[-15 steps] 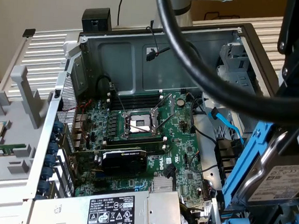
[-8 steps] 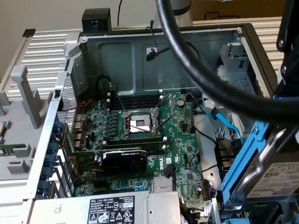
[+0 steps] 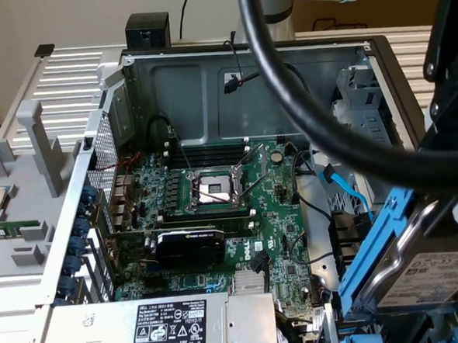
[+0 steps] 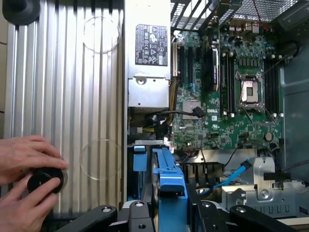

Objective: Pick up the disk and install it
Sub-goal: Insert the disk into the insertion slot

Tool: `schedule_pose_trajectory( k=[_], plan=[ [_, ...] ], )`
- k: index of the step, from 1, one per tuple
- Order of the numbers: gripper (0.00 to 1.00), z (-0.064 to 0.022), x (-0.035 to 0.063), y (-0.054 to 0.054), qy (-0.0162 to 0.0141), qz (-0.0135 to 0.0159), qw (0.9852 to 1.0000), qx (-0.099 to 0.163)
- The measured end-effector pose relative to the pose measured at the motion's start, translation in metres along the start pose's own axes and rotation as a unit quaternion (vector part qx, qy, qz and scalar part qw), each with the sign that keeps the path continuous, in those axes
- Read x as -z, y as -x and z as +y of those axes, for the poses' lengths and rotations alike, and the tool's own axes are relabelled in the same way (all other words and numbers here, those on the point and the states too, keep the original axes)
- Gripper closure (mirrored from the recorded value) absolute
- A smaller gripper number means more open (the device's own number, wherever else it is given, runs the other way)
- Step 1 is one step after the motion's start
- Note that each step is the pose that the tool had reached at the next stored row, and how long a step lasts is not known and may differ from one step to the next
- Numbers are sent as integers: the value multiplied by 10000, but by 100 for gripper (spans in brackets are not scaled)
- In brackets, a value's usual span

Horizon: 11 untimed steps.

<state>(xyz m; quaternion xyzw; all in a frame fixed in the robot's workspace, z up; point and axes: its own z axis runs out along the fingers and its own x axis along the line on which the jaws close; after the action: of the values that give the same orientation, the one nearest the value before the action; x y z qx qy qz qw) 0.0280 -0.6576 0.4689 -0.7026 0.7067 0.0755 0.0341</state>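
A: Disk [image 3: 431, 279] is seen on edge in its blue carrier [image 3: 380, 243], above the drive-bay corner of the open PC case [image 3: 187, 91], at the exterior view's right.
B: Gripper [image 4: 169, 212]?
A: Clamped on the carrier sides, probably so the thin edge is aimed at the bay.
B: Room?
A: Tight. SATA cable [image 3: 344, 190] is noted just beside, power supply [image 3: 181, 324] near. A person's hands [image 4: 24, 157] are kept well apart, on a black knob [image 4: 45, 180].

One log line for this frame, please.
gripper: shut on disk | disk: held above open case, not installed | person's hands: on black knob
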Motion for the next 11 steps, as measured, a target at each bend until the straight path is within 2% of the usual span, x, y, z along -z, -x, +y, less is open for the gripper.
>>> schedule_pose_trajectory(
  k=[3,7,11],
  plan=[
    [64,2,-4,12,0,18,10000,-1],
    [64,3,-7,27,-1,77,10000,-4],
    [64,3,-14,47,-1,82,10000,-5]
  ],
)
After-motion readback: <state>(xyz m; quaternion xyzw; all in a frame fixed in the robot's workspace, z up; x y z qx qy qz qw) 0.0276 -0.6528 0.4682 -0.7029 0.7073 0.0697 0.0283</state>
